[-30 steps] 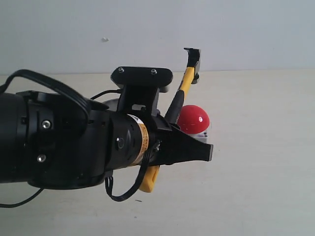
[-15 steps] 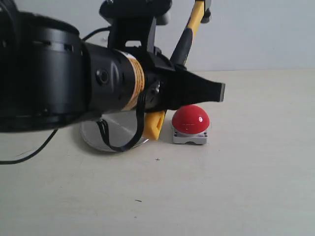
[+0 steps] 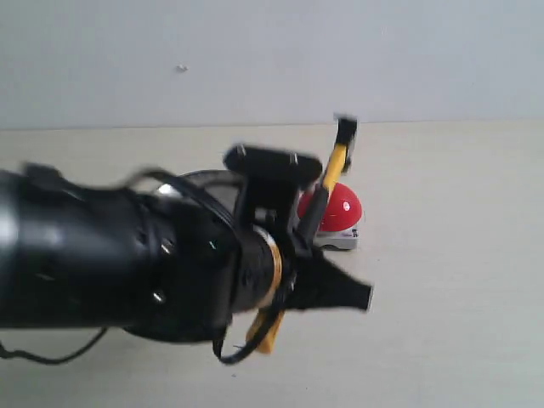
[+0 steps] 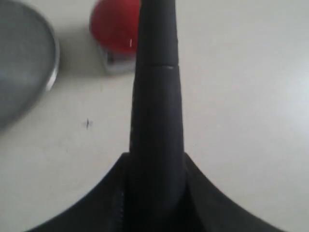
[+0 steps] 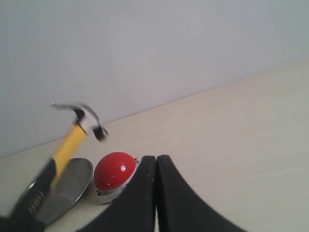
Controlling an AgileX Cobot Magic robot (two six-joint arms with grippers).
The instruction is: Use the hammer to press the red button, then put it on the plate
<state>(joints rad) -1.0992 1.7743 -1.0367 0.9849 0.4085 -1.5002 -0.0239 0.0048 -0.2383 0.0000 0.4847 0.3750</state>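
A claw hammer (image 3: 334, 164) is clamped by its black grip in the left gripper (image 3: 344, 291), which holds it clear of the pale table (image 3: 450, 255). The handle tilts up and away, and the dark head hangs in the air above the red button (image 3: 337, 204) without touching it. The round silver plate (image 4: 26, 67) lies on the table just beside the button. The right gripper (image 5: 155, 193) hovers near, its jaws pressed together with nothing between them.

Risks, as a judgement: the hold is low on the handle and far from the head, so a hard downward swing could twist the hammer in the jaws. The head could also land off centre, glance off the glossy dome and fail to press it. A sideways knock could slide the small grey base into the plate. When the hammer is laid down later, its long handle may overhang the shallow rim and tip out.

Hard to make out: the exterior view is smeared with motion blur, and the bulky black left arm covers most of the plate and the middle of the handle. The left wrist view shows only the grip, with the head cut off at the frame edge. The exact gap between the head and the button cannot be judged.
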